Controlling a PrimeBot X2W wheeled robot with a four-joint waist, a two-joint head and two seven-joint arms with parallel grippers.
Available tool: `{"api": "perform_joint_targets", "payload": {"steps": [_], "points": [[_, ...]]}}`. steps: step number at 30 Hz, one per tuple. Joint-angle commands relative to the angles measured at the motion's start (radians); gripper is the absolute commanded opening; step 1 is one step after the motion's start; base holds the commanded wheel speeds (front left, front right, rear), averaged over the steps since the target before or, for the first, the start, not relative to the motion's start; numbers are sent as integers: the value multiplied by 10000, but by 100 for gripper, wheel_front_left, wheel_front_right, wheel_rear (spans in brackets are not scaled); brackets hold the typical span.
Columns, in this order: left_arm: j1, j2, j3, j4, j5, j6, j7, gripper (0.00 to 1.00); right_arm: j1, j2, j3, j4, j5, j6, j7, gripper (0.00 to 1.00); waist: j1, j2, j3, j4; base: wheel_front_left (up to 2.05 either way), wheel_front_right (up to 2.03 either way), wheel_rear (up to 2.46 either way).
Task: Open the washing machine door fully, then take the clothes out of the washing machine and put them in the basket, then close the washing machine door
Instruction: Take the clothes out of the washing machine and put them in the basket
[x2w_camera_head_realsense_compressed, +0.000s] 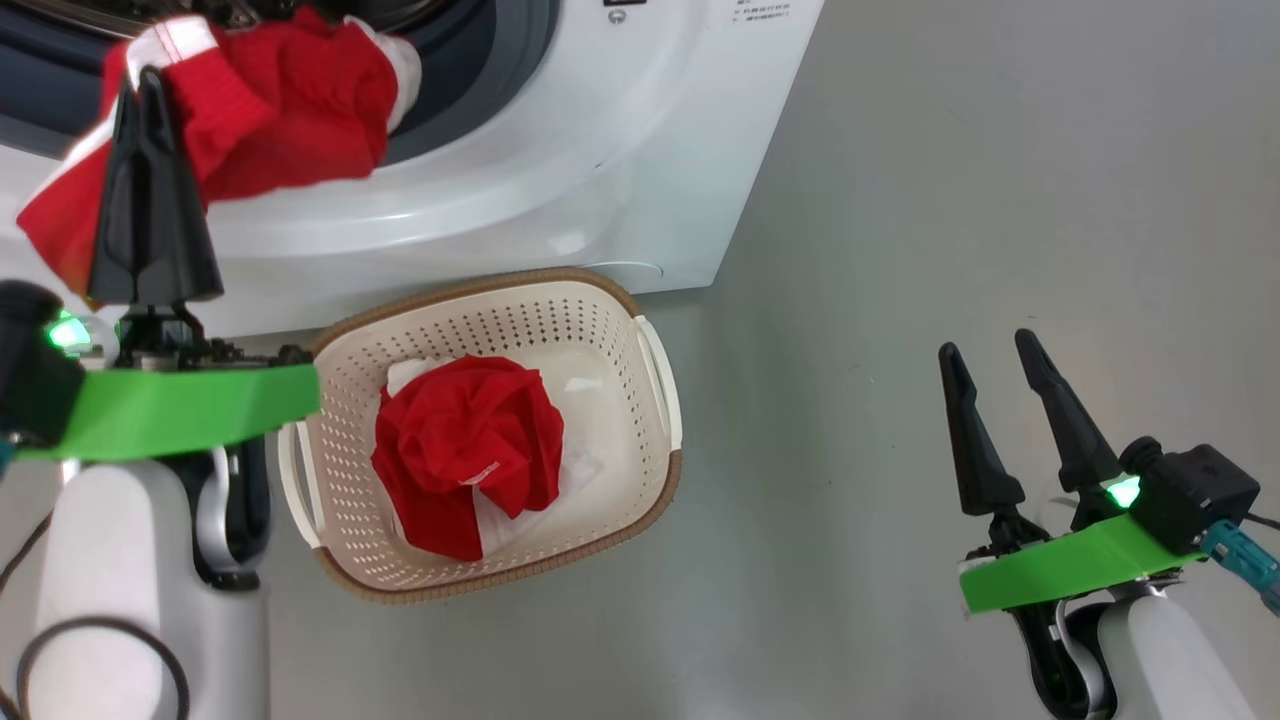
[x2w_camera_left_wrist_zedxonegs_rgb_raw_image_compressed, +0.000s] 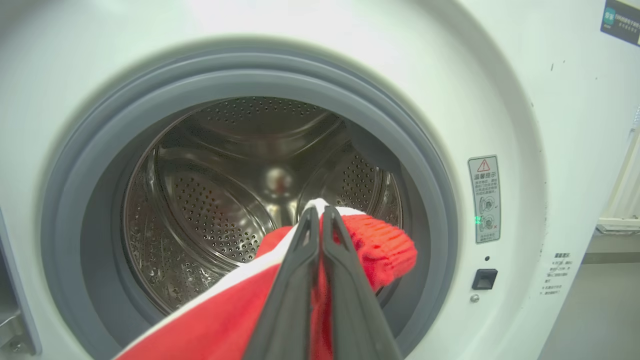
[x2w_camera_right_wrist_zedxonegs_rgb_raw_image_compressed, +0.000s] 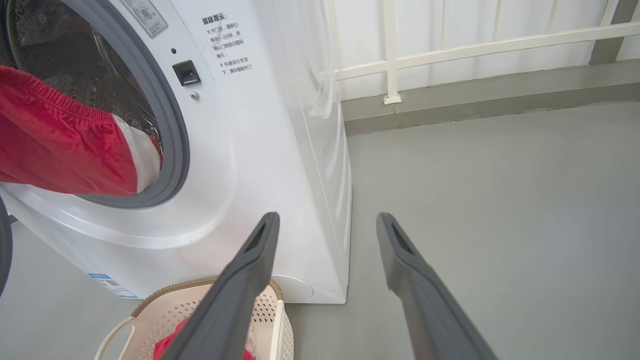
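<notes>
Nearest the robot, at the lower right of the head view, the right gripper (x2w_camera_head_realsense_compressed: 987, 343) hangs over the grey floor (x2w_camera_head_realsense_compressed: 900, 200), fingers wide apart, nothing between them. Just ahead, the basket (x2w_camera_head_realsense_compressed: 340, 480) sits on the floor just beside the washing machine (x2w_camera_head_realsense_compressed: 560, 180), holding a crumpled red-and-white garment (x2w_camera_head_realsense_compressed: 465, 440). A green bracket (x2w_camera_head_realsense_compressed: 180, 405) hides the basket's left handle in part. Farther on, the left gripper (x2w_camera_head_realsense_compressed: 138, 78), fingers pressed together, is clamped on a second red garment (x2w_camera_head_realsense_compressed: 280, 100) draped out over the grey rubber ring (x2w_camera_left_wrist_zedxonegs_rgb_raw_image_compressed: 425, 200). The drum (x2w_camera_left_wrist_zedxonegs_rgb_raw_image_compressed: 215, 200) lies behind. A dark curved sliver (x2w_camera_right_wrist_zedxonegs_rgb_raw_image_compressed: 2, 240) at the right wrist view's edge cannot be identified.
</notes>
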Motion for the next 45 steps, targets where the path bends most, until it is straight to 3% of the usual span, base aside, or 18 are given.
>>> {"api": "perform_joint_targets", "payload": {"steps": [1, 6, 11, 25, 45], "points": [[304, 269, 137, -587, -16, 143, -47, 0, 282, 7, 212, -214, 6, 4, -63, 100, 0, 0, -30, 1, 0, 0, 0], [754, 267, -189, -1553, -23, 399, -47, 0, 336, 7, 224, -237, 34, 4, -63, 100, 0, 0, -67, -2, 0, 0, 0], [1108, 267, -592, -1659, -86, 586, -47, 0, 347, 7, 219, -245, 38, 4, -63, 100, 0, 0, -35, 11, 0, 0, 0], [1303, 266, -1010, 266, -360, 570, -47, 0, 51, 7, 266, -340, 158, 4, -63, 100, 0, 0, 672, -141, 0, 0, 0], [424, 266, -802, 3833, 105, 95, -47, 0, -672, 7, 338, -484, 478, 4, -63, 100, 0, 0, 2302, -516, 0, 0, 0]]}}
